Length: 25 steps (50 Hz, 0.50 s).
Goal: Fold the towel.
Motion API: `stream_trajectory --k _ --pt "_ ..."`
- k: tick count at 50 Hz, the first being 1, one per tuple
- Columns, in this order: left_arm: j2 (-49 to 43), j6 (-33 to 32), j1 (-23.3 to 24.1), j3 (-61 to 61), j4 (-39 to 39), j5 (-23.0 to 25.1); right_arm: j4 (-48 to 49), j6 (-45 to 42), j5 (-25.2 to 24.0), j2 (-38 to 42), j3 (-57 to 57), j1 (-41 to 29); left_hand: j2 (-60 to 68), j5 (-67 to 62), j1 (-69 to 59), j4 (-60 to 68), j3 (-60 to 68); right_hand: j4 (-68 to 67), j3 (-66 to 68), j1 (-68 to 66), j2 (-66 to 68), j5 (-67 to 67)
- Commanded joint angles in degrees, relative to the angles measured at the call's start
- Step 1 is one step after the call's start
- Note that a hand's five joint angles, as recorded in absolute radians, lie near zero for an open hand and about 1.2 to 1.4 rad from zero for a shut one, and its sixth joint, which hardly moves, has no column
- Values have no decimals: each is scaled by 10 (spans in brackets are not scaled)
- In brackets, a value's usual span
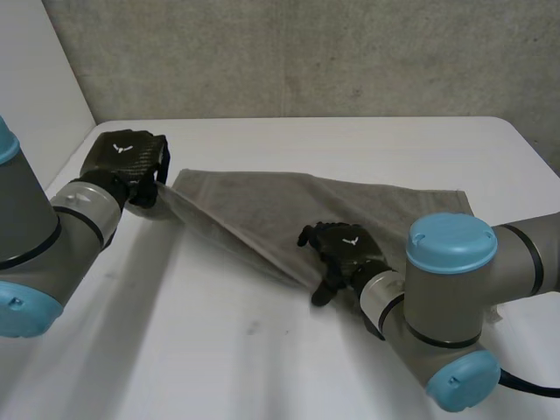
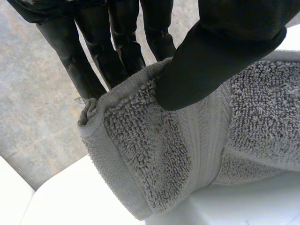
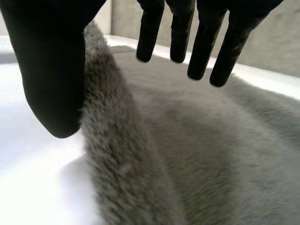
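White table, nubby grey towel, left hand pinching corner, right hand straight-fingered at edge.

light: bright, soft, pretty even all over
glare: table goes nearly pure white beside the towel
shadow: faint, under towel's lifted edge

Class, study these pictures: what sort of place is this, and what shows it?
Likely a robotics lab or test room: a white table, a plain grey wall, and robot arms handling a towel.
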<state>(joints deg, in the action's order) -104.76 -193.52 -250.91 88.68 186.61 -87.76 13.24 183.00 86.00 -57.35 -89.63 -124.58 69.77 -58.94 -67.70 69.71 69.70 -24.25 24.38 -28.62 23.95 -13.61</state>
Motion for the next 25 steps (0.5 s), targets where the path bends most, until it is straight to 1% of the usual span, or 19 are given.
stream_trajectory --k 1,3,4,5,6,8,9,11,12,14,15,17,18,19,20,21,22,24,25 --pt "3 27 -14 -3 1 -11 12 -24 47 -13 1 21 102 -111 -123 103 103 -131 130 -87 134 -137" --pt "3 28 -24 -2 0 -23 9 -56 50 -27 -6 82 102 -111 -123 103 103 -164 163 -121 167 -171" --pt "3 28 -24 -2 0 -23 9 -56 50 -27 -6 82 102 -111 -123 103 103 -164 163 -121 167 -171" --pt "2 28 -26 -1 -1 -27 7 -77 48 -34 -12 110 102 -111 -123 103 103 -173 172 -129 176 -179" --pt "1 28 -27 2 0 -27 7 -77 48 -34 -13 110 102 -111 -123 103 103 -173 172 -129 176 -179" --pt "0 28 -27 3 0 -27 -13 -124 37 -42 -20 157 102 -111 -123 103 103 -213 212 -169 216 -219" --pt "0 28 -27 4 0 -27 -13 -124 36 -42 -20 158 102 -111 -123 103 103 -213 212 -170 216 -220" --pt "-1 28 -27 9 -1 -27 -50 -155 9 -43 -23 194 102 -111 -123 103 103 -237 236 -193 240 -243" --pt "-1 28 -27 9 -1 -27 -50 -155 8 -43 -23 194 102 -111 -123 103 103 -237 236 -193 240 -243" --pt "-1 28 -27 11 -2 -27 -104 -171 -29 -45 -20 227 102 -111 -123 103 103 -238 237 -195 241 -245" --pt "-1 28 -27 11 -2 -27 -104 -172 -29 -45 -20 227 102 -111 -123 103 103 -239 237 -195 241 -245" --pt "-1 28 -27 13 -3 -27 -143 -173 -59 -50 -19 251 102 -111 -123 103 103 -280 279 -237 283 -287" --pt "-1 27 -27 17 -4 -27 -143 -173 -59 -50 -19 251 102 -111 -123 103 103 -281 279 -237 284 -287" --pt "-1 26 -27 19 -3 -27 -150 -173 -66 -54 -20 263 102 -111 -123 103 103 -336 334 -292 338 -342" --pt "-1 26 -27 19 -3 -27 -150 -173 -66 -54 -20 263 102 -111 -123 103 103 -336 335 -292 339 -342" --pt "-1 25 -27 20 -3 -27 -149 -174 -73 -59 -24 272 102 -111 -123 103 103 -409 408 -366 412 -416" --pt "-1 25 -26 21 -4 -27 -147 -175 -79 -67 -26 277 102 -111 -123 103 103 -513 512 -470 516 -520" --pt "-2 25 -26 22 -4 -27 -145 -177 -83 -75 -28 279 102 -111 -123 103 103 -557 556 -513 560 -563" --pt "-2 25 -26 22 -4 -27 -141 -179 -89 -83 -31 278 102 -111 -123 103 103 -558 556 -514 560 -564"
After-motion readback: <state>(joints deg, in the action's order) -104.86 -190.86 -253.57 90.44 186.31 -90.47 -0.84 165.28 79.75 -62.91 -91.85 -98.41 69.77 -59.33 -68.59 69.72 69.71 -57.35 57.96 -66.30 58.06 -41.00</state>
